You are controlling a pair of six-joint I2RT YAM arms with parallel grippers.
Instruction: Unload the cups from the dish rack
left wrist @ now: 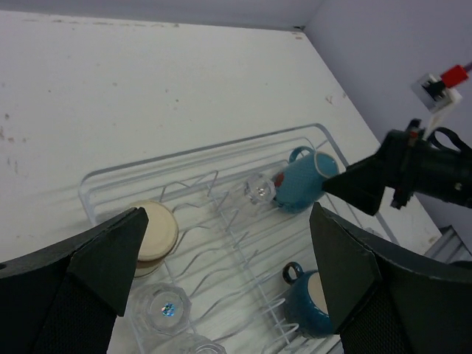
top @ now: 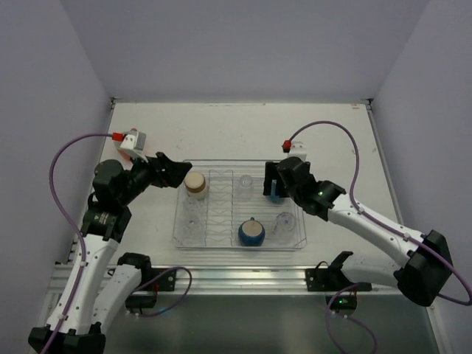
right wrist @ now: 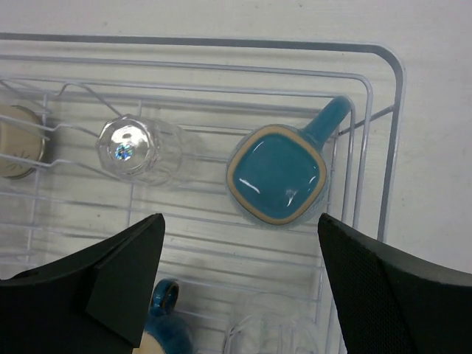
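The clear dish rack (top: 240,248) sits mid-table. In it are a tan-cream cup (top: 195,184), a light blue mug (top: 276,196), a dark blue round cup (top: 251,234) and clear tumblers (top: 245,181) (top: 285,221) (top: 192,219). My left gripper (top: 181,174) is open and empty, above the rack's far left edge beside the tan-cream cup (left wrist: 153,232). My right gripper (top: 271,179) is open and empty above the light blue mug (right wrist: 276,173), which stands upside down, handle to the far right. The dark blue cup (right wrist: 158,324) shows below it. An orange mug is partly in view at the far left, behind my left gripper.
White table with walls at the left, back and right. The small white boxes with red tops are the wrist cameras on my two arms. The rack's wire dividers (left wrist: 243,243) run between the cups. My right gripper (left wrist: 369,181) shows in the left wrist view.
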